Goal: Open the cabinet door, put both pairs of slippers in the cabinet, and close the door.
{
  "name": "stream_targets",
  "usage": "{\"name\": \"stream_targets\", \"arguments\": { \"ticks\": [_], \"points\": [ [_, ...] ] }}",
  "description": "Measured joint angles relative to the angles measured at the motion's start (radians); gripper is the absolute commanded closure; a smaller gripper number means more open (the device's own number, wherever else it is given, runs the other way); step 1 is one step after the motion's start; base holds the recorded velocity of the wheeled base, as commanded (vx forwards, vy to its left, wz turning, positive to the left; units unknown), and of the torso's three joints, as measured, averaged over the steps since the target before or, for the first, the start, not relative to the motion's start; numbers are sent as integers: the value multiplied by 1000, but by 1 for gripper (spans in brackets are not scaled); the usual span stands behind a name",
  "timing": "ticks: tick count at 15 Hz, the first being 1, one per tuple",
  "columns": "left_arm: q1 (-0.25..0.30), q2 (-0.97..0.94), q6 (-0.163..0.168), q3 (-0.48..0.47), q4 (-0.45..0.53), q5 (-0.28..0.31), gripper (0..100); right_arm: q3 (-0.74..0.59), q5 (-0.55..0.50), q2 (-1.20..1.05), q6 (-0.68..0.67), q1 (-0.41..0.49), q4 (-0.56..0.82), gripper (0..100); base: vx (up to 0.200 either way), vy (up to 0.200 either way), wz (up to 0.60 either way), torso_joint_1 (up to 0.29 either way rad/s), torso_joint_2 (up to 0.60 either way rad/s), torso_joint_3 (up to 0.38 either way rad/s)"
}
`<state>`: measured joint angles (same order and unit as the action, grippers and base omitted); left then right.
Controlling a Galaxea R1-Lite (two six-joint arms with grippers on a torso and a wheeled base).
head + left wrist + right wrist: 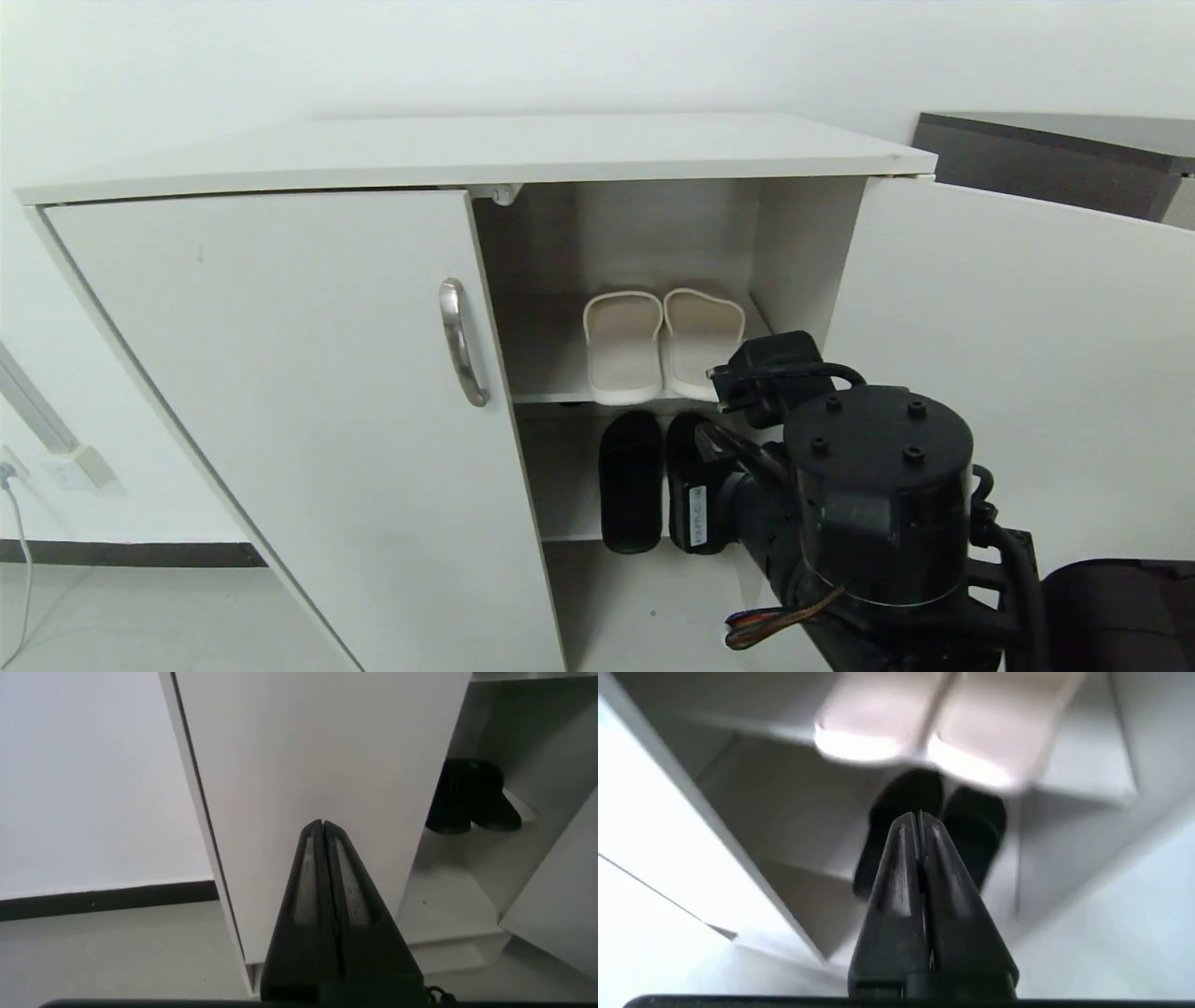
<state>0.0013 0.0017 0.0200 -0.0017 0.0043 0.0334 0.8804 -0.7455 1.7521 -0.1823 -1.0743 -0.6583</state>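
Points right gripper [921, 819], fingers together, at black slide slippers [631, 481] on white cabinet's [467, 149] middle shelf [565, 490], one half hidden by arm [878, 485]; cream slippers [624, 345] at upper shelf's [541, 350] front edge; left gripper [322, 826] pinched too.

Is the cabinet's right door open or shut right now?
Open. The right door swings outward, exposing the white slippers on the upper shelf and black slippers below.

We are seeing the right arm [873, 495] covering most of one of the black slippers [631, 481], leaving only a thin strip. In the right wrist view the white slippers [952, 723] are blurring and running past the picture's edge. The head view's right edge is cutting off the open door [1027, 373], its lower edge the closed door [280, 420].
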Motion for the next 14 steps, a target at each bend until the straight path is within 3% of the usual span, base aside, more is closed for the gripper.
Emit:
{"name": "stream_targets", "arguments": {
  "ticks": [13,14],
  "points": [
    [0,0,-5,0,0,0,100,-4,4,17,13,1,-18,100,-200,0,0,1,5,3],
    [0,0,-4,0,0,0,100,-7,4,19,20,4,-17,100,0,0,0,0,0,0]
  ]
}}
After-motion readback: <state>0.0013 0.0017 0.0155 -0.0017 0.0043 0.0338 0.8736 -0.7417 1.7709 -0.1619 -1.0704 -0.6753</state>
